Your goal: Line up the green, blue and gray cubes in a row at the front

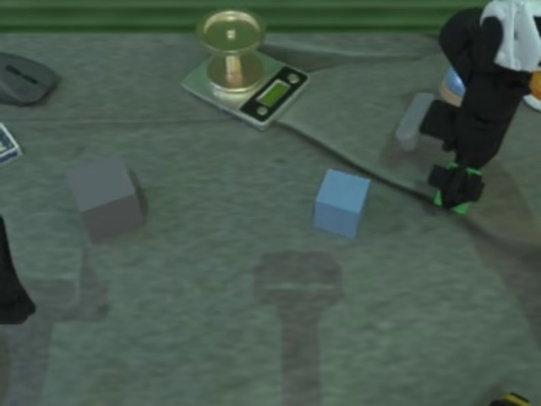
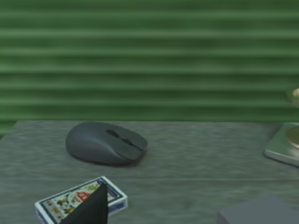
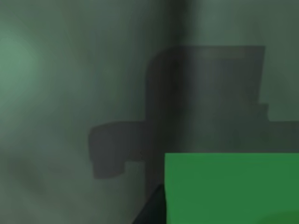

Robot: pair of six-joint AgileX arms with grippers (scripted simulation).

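Left arm: parked at the table's left edge near the front, only a dark part of it in the top view; its gripper (image 2: 88, 210) shows as one dark finger tip in the left wrist view, and whether the fingers are apart or together cannot be told.
Large dull gray matte cube (image 1: 104, 196): on the left part of the gray cloth-covered table (image 1: 211, 338), well apart from the other cubes; one corner of it shows in the left wrist view.
Light blue matte cube (image 1: 341, 202): right of the table's centre, standing free, well apart from the gray cube.
Right gripper (image 1: 456, 191): on the right side, right of the blue cube, pointing down from its black arm, with green showing at its tips.
Small bright green matte cube (image 3: 231, 189): clamped between the right gripper's fingers; its flat green face fills the near part of the right wrist view, above the cloth and a dark shadow.
Box of playing cards (image 2: 81, 201): at the left edge, behind the gray cube.
Dark gray computer mouse (image 2: 106, 143): far left corner, beyond the cards.
Silver kitchen scale (image 1: 247, 87): at the back centre, with a brass-coloured spool-shaped object (image 1: 230, 52) standing on it.
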